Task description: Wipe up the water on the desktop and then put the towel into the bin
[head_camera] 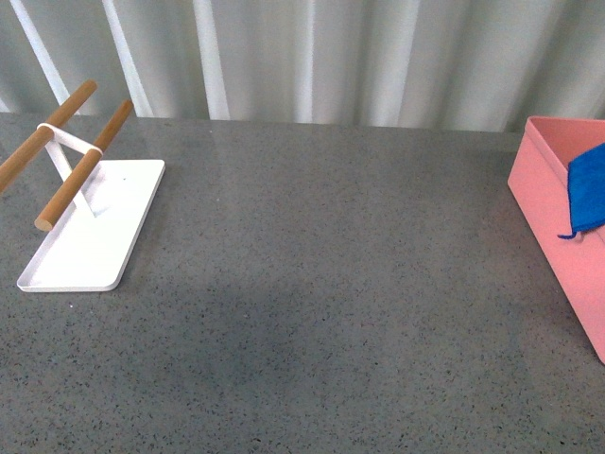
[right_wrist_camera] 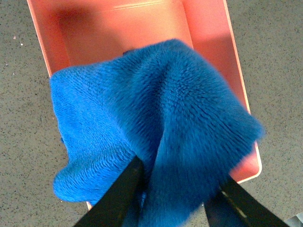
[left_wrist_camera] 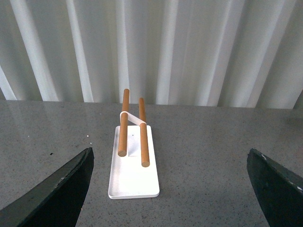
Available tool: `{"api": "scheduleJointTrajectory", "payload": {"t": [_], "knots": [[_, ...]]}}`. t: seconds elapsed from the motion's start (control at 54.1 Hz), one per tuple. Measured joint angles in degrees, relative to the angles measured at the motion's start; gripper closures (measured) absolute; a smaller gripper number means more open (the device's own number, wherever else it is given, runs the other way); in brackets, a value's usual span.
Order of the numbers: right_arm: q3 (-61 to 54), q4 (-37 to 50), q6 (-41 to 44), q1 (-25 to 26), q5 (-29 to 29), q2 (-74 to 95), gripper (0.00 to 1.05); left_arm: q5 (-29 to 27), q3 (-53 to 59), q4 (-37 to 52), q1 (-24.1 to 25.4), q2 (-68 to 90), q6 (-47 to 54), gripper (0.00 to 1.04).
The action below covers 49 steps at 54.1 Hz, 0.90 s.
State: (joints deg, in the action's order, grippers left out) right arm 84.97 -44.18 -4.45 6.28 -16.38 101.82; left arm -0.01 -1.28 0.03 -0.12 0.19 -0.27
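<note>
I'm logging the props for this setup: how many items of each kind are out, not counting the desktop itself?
blue towel: 1
pink bin: 1
white tray: 1
wooden rods: 2
Total: 5

A flat white tray [head_camera: 90,248] carrying two tilted wooden rods [head_camera: 85,165] sits before a pale pleated backdrop [head_camera: 312,57].
</note>
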Motion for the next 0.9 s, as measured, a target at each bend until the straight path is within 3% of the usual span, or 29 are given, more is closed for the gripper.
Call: {"api": "scheduleJointTrajectory", "payload": {"t": [0.388, 0.646, 0.683, 0.72, 0.776, 0.905], "knots": [[0.00, 0.02, 0.00, 0.04, 0.02, 0.00, 0.06, 0.00, 0.00, 0.00, 0.00, 0.00, 0.00, 0.07], [-0.13, 0.37, 0.00, 0.09, 0.35, -0.04, 0.07, 0.00, 0.00, 0.00, 0.00, 0.00, 0.00, 0.07], [-5.35, 10.67, 1.03, 0.68, 5.27, -2.19, 0.12, 0.04, 0.00, 0.00, 0.00, 0.00, 0.00, 0.07], [-12.74, 23.89, 1.97, 0.98, 14.51, -5.20, 0.19, 0.00, 0.00, 0.00, 0.00, -0.02, 0.00, 0.07], [-22.91, 40.00, 2.89, 1.05, 20.68, -9.03, 0.28, -0.17, 0.00, 0.00, 0.00, 0.00, 0.00, 0.07], [-40.79, 74.84, 3.96, 0.13, 22.53, -14.73, 0.48, 0.02, 0.00, 0.00, 0.00, -0.04, 0.00, 0.07]]}}
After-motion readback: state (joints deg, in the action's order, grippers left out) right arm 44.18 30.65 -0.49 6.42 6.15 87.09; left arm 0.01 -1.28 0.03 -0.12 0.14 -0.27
